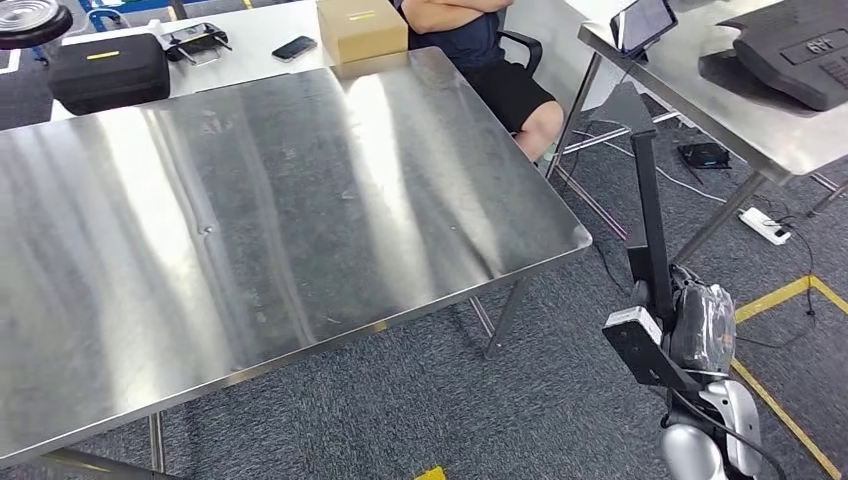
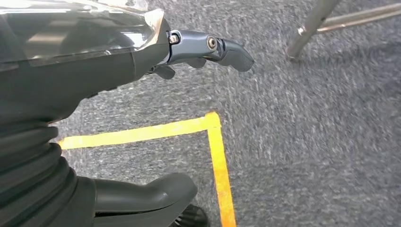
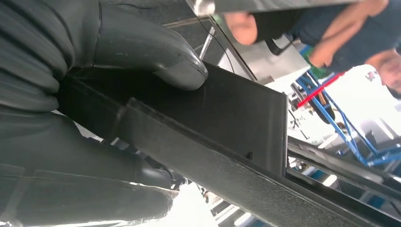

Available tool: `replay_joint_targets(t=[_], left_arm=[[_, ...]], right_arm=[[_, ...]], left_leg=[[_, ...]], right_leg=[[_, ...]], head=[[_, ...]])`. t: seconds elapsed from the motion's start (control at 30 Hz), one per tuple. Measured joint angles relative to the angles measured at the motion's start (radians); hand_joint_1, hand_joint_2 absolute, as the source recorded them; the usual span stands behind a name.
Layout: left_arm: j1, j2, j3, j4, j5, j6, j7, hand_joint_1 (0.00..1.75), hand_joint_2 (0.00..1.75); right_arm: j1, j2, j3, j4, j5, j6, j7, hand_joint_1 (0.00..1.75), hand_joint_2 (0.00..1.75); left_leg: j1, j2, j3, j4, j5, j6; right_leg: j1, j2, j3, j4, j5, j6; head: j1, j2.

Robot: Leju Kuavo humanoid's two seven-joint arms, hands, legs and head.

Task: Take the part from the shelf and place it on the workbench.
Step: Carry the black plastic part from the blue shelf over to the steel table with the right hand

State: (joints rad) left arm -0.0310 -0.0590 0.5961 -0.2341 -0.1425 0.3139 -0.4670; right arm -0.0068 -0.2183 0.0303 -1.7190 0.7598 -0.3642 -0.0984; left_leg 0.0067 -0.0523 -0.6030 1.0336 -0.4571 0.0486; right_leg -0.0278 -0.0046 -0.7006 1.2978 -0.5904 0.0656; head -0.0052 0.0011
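A long black flat part (image 1: 650,225) stands nearly upright off the steel workbench's (image 1: 250,210) right front corner, over the carpet. My right hand (image 1: 703,330) grips its lower end. In the right wrist view the thumb (image 3: 156,52) presses on the part's flat black face (image 3: 227,118) and darker fingers wrap beneath it. My left hand (image 2: 203,49) hangs over the grey carpet with its fingers spread and nothing in it. The workbench top is bare steel.
A seated person (image 1: 480,50) is behind the workbench's far right corner, arms folded. On a white table behind lie a cardboard box (image 1: 360,28), a black case (image 1: 108,70) and a phone (image 1: 294,47). A second steel table (image 1: 720,90) stands at right. Yellow floor tape (image 1: 790,400) marks the carpet.
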Motion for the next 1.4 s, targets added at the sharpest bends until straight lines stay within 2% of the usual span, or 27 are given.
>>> replay_joint_targets(t=[0.03, 0.1, 0.17, 0.2, 0.27, 0.3, 0.37, 0.4, 0.47, 0.5, 0.53, 0.6, 0.67, 0.7, 0.8, 0.83, 0.9, 0.97, 1.0, 1.03, 1.07, 1.13, 1.17, 1.2, 1.27, 1.33, 1.4], left_arm=[[0.0, 0.0, 0.0, 0.0, -0.004, 0.001, 0.001, 0.0, 1.75], [-0.001, -0.001, -0.002, 0.0, -0.011, 0.003, 0.002, 0.0, 1.75], [-0.003, -0.003, -0.004, -0.001, -0.015, 0.003, 0.002, 0.0, 1.75], [-0.004, -0.004, -0.005, -0.001, -0.017, 0.003, 0.002, 0.0, 1.75], [-0.003, -0.003, -0.005, -0.001, -0.022, 0.003, 0.003, 0.0, 1.75], [-0.002, -0.003, -0.005, -0.001, -0.026, 0.003, 0.003, 0.0, 1.75], [-0.005, -0.003, -0.006, -0.001, -0.033, 0.001, 0.005, 0.0, 1.75], [-0.007, -0.004, -0.006, -0.001, -0.037, -0.002, 0.007, 0.0, 1.75], [-0.011, -0.004, -0.008, -0.001, -0.044, -0.007, 0.013, 0.0, 1.75], [-0.011, -0.004, -0.01, -0.001, -0.048, -0.009, 0.016, 0.0, 1.75], [-0.012, -0.004, -0.012, -0.001, -0.052, -0.009, 0.018, 0.0, 1.75], [-0.014, -0.003, -0.016, -0.001, -0.06, -0.01, 0.021, 0.0, 1.75], [-0.023, -0.003, -0.021, -0.002, -0.07, -0.011, 0.028, 0.0, 1.75], [-0.028, -0.004, -0.024, -0.002, -0.074, -0.012, 0.031, 0.0, 1.75], [-0.034, -0.006, -0.028, -0.002, -0.078, -0.012, 0.034, 0.0, 1.75], [-0.035, -0.007, -0.029, -0.002, -0.079, -0.012, 0.034, 0.0, 1.75], [-0.038, -0.009, -0.029, -0.002, -0.083, -0.012, 0.035, 0.0, 1.75], [-0.04, -0.01, -0.03, -0.003, -0.088, -0.012, 0.039, 0.0, 1.75], [-0.04, -0.01, -0.03, -0.003, -0.093, -0.012, 0.043, 0.0, 1.75], [-0.042, -0.012, -0.032, -0.003, -0.098, -0.012, 0.047, 0.0, 1.75], [-0.044, -0.013, -0.036, -0.004, -0.103, -0.012, 0.051, 0.0, 1.75], [-0.053, -0.015, -0.046, -0.005, -0.117, -0.015, 0.06, 0.0, 1.75], [-0.06, -0.015, -0.053, -0.006, -0.125, -0.017, 0.065, 0.0, 1.75], [-0.067, -0.015, -0.059, -0.007, -0.133, -0.018, 0.07, 0.0, 1.75], [-0.079, -0.016, -0.071, -0.008, -0.142, -0.018, 0.082, 0.0, 1.75], [-0.084, -0.017, -0.079, -0.009, -0.144, -0.018, 0.088, 0.0, 1.75], [-0.087, -0.018, -0.085, -0.009, -0.147, -0.018, 0.089, 0.0, 1.75]], right_arm=[[0.017, 0.002, -0.009, -0.011, 0.005, 0.003, 0.0, 1.75, 1.75], [0.039, 0.007, -0.024, -0.033, 0.012, 0.008, -0.001, 1.75, 1.75], [0.051, 0.009, -0.037, -0.052, 0.016, 0.01, -0.002, 1.75, 1.75], [0.056, 0.01, -0.043, -0.061, 0.018, 0.011, -0.002, 1.75, 1.75], [0.067, 0.01, -0.055, -0.08, 0.025, 0.013, -0.002, 1.75, 1.75], [0.073, 0.01, -0.06, -0.09, 0.03, 0.016, 0.002, 1.75, 1.75], [0.081, 0.006, -0.074, -0.109, 0.032, 0.034, 0.013, 1.75, 1.75], [0.083, 0.0, -0.082, -0.116, 0.025, 0.05, 0.021, 1.75, 1.75], [0.082, -0.02, -0.102, -0.123, 0.0, 0.091, 0.038, 1.75, 1.75], [0.076, -0.034, -0.113, -0.122, -0.013, 0.112, 0.047, 1.75, 1.75], [0.064, -0.049, -0.124, -0.118, -0.024, 0.134, 0.057, 1.75, 1.75], [0.017, -0.084, -0.145, -0.099, -0.033, 0.181, 0.079, 1.75, 1.75], [-0.051, -0.129, -0.159, -0.063, -0.027, 0.22, 0.102, 1.75, 1.75], [-0.083, -0.15, -0.162, -0.043, -0.023, 0.232, 0.11, 1.75, 1.75], [-0.15, -0.197, -0.166, 0.002, -0.017, 0.246, 0.118, 1.75, 1.75], [-0.162, -0.207, -0.166, 0.011, -0.017, 0.246, 0.119, 1.75, 1.75], [-0.183, -0.226, -0.165, 0.033, -0.012, 0.249, 0.126, 1.75, 1.75], [-0.214, -0.24, -0.158, 0.064, 0.0, 0.262, 0.142, 1.75, 1.75], [-0.238, -0.248, -0.149, 0.088, 0.013, 0.273, 0.153, 1.75, 1.75], [-0.27, -0.255, -0.136, 0.115, 0.029, 0.284, 0.167, 1.75, 1.75], [-0.313, -0.261, -0.118, 0.149, 0.052, 0.293, 0.181, 1.75, 1.75], [-0.415, -0.272, -0.068, 0.227, 0.104, 0.303, 0.209, 1.75, 1.75], [-0.467, -0.274, -0.04, 0.268, 0.128, 0.304, 0.22, 1.75, 1.75], [-0.511, -0.276, -0.011, 0.303, 0.147, 0.304, 0.229, 1.75, 1.75], [-0.581, -0.274, 0.043, 0.363, 0.17, 0.304, 0.242, 1.75, 1.75], [-0.623, -0.272, 0.085, 0.406, 0.178, 0.303, 0.247, 1.75, 1.75], [-0.65, -0.27, 0.11, 0.434, 0.18, 0.302, 0.248, 1.75, 1.75]], left_leg=[[-0.004, -0.013, 0.002, 0.0, -0.001, 0.001], [-0.008, -0.036, 0.005, 0.0, -0.001, 0.002], [-0.013, -0.055, 0.004, 0.001, -0.004, -0.001], [-0.014, -0.063, 0.002, 0.001, -0.004, -0.003], [-0.014, -0.074, 0.0, 0.0, -0.005, -0.01], [-0.015, -0.061, -0.002, 0.005, -0.009, -0.015], [-0.015, -0.01, -0.027, 0.062, -0.048, -0.028], [-0.012, 0.019, -0.054, 0.117, -0.08, -0.036], [-0.002, 0.041, -0.116, 0.236, -0.131, -0.048], [0.004, 0.045, -0.133, 0.265, -0.134, -0.053], [0.009, 0.049, -0.13, 0.256, -0.118, -0.058], [0.017, 0.062, -0.072, 0.146, -0.054, -0.064], [0.016, 0.074, -0.013, 0.036, -0.017, -0.058], [0.012, 0.076, -0.002, 0.012, -0.013, -0.051], [0.005, 0.063, -0.001, 0.001, -0.009, -0.023], [0.005, 0.058, 0.001, -0.004, -0.005, -0.014], [0.008, 0.05, 0.004, -0.009, 0.0, 0.001], [0.006, 0.041, 0.004, -0.009, 0.0, 0.006], [0.005, 0.037, 0.004, -0.009, -0.001, 0.006], [0.004, 0.034, 0.005, -0.008, -0.001, 0.006], [0.004, 0.031, 0.006, -0.008, -0.002, 0.006], [0.002, 0.027, 0.006, -0.005, -0.004, 0.001], [-0.001, 0.026, 0.005, -0.003, -0.005, -0.003], [-0.003, 0.023, 0.003, -0.001, -0.006, -0.006], [-0.006, 0.02, 0.001, -0.002, -0.003, -0.001], [-0.005, 0.02, 0.002, -0.006, 0.0, 0.009], [-0.004, 0.02, 0.005, -0.011, 0.001, 0.009]], right_leg=[[0.005, 0.003, 0.003, -0.019, 0.016, 0.002], [0.011, 0.024, 0.053, -0.148, 0.075, 0.004], [0.018, 0.048, 0.102, -0.254, 0.117, -0.008], [0.021, 0.054, 0.112, -0.275, 0.124, -0.015], [0.02, 0.04, 0.117, -0.279, 0.126, -0.027], [0.017, 0.032, 0.12, -0.283, 0.128, -0.032], [0.008, 0.014, 0.128, -0.29, 0.128, -0.046], [0.008, 0.006, 0.131, -0.291, 0.127, -0.051], [0.008, -0.011, 0.132, -0.291, 0.124, -0.056], [0.007, -0.019, 0.132, -0.29, 0.124, -0.056], [0.005, -0.025, 0.132, -0.29, 0.123, -0.055], [0.0, -0.032, 0.133, -0.289, 0.121, -0.048], [0.002, -0.036, 0.134, -0.285, 0.119, -0.033], [0.004, -0.038, 0.135, -0.285, 0.118, -0.024], [0.005, -0.044, 0.137, -0.291, 0.119, -0.002], [0.004, -0.039, 0.131, -0.278, 0.11, 0.001], [0.001, -0.02, 0.087, -0.187, 0.066, -0.004], [0.002, -0.005, 0.017, -0.048, 0.016, -0.008], [0.002, -0.002, -0.006, -0.009, 0.01, -0.004], [0.001, 0.0, -0.013, -0.004, 0.018, 0.003], [-0.001, 0.001, 0.001, -0.046, 0.043, 0.013], [-0.005, 0.003, 0.062, -0.187, 0.105, 0.03], [-0.005, 0.005, 0.088, -0.244, 0.127, 0.029], [-0.006, 0.006, 0.102, -0.275, 0.139, 0.026], [-0.004, 0.005, 0.107, -0.286, 0.143, 0.016], [-0.002, 0.004, 0.107, -0.286, 0.144, 0.015], [0.0, 0.004, 0.107, -0.286, 0.144, 0.015]], head=[[0.0, 0.0], [0.0, 0.0], [-0.001, 0.0], [-0.001, 0.0], [-0.001, 0.0], [-0.002, 0.0], [-0.008, 0.0], [-0.01, 0.0], [-0.012, 0.0], [-0.012, 0.0], [-0.012, 0.0], [-0.013, 0.0], [-0.013, 0.0], [-0.013, 0.0], [-0.01, 0.0], [-0.009, 0.0], [-0.005, 0.0], [-0.002, 0.0], [-0.002, 0.0], [-0.002, 0.0], [-0.001, 0.0], [0.001, 0.0], [0.002, 0.0], [0.001, 0.0], [0.001, 0.0], [0.001, 0.0], [0.001, 0.0]])
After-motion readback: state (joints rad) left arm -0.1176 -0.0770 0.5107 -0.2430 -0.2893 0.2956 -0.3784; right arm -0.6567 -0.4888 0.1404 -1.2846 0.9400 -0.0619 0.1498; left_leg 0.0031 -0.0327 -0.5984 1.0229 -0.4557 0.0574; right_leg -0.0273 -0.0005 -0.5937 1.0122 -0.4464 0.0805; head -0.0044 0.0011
